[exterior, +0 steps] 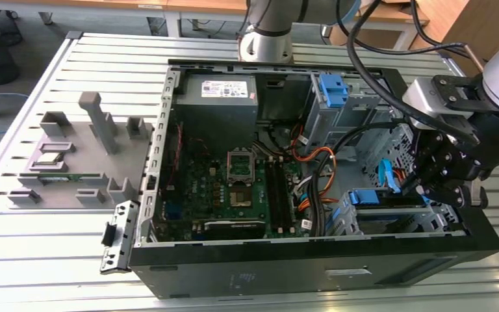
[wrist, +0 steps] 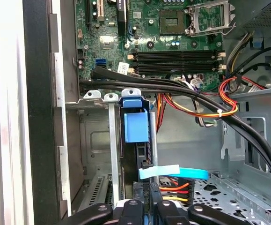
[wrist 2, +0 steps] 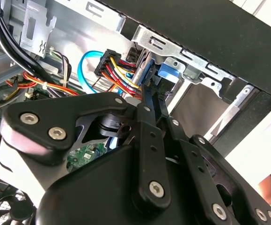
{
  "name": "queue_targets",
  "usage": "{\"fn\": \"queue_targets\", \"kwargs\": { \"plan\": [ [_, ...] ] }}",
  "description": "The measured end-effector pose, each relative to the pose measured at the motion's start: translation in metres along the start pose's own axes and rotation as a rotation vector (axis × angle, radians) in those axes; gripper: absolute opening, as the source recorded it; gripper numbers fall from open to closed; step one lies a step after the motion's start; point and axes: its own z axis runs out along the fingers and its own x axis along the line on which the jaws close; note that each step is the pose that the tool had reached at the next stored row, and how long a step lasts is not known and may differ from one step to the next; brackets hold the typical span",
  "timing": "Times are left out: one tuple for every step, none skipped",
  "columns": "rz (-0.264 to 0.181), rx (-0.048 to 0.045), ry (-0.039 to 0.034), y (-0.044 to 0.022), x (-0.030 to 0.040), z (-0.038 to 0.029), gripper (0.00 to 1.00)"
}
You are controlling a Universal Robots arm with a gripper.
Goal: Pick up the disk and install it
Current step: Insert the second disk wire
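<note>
Slatted metal table (exterior: 76, 58) carrying an open black computer case (exterior: 319, 260), lying on its side, with a grey fixture (exterior: 76, 156) of upright blocks standing close beside it toward the exterior view's left. Inside the case lie the green motherboard (exterior: 232, 182), a grey power-supply box (exterior: 219, 97) with a white sticker, and bundles of black and orange cables (exterior: 314, 175). At the case's end toward the exterior view's right, the arm's black hand (exterior: 444, 179) reaches down into the drive-bay area, just beside a blue-railed drive cage (exterior: 375, 201); a second blue bracket (exterior: 332, 88) sits in a bay farther back. In the first wrist view the disk (wrist: 136, 126) stands on edge in its metal bay, seen by its blue plastic rail and tab, with a light-blue flat data cable (wrist: 172, 172) and red, orange and yellow power wires (wrist: 175, 187) at its near end. The fingertips (wrist: 130, 208) lie close together at that same end, just beside the connector; whether they grip the disk cannot be told. In the second wrist view the linkage (wrist 2: 147, 140) of the hand points at the blue rail (wrist 2: 168, 70) and the cable plug (wrist 2: 109, 63).
</note>
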Motion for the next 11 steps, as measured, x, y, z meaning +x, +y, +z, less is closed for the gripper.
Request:
{"fn": "queue_targets", "kwargs": {
  "plan": [
    [0.000, 0.0000, 0.0000, 0.0000, 0.0000, 0.0001, 0.18],
    [0.000, 0.0000, -0.0001, 0.0000, 0.0000, 0.0002, 0.18],
    [0.000, 0.0000, -0.0001, 0.0000, 0.0000, 0.0003, 0.18],
    [0.000, 0.0000, -0.0001, 0.0000, 0.0000, 0.0003, 0.18],
    [0.000, 0.0000, -0.0001, 0.0000, 0.0000, 0.0003, 0.18],
    [0.000, 0.0000, -0.0002, 0.0000, 0.0000, 0.0003, 0.18],
    [0.000, 0.0000, -0.0003, 0.0000, 0.0000, 0.0002, 0.18],
    [0.000, -0.0001, -0.0006, 0.0000, 0.0000, 0.0000, 0.18],
    [0.000, -0.0001, -0.0008, 0.0000, 0.0000, -0.0005, 0.18],
    [0.000, -0.0001, -0.0007, 0.0000, -0.0001, -0.0011, 0.18],
    [0.000, -0.0001, -0.0002, 0.0001, -0.0001, -0.0019, 0.18]
  ]
}}
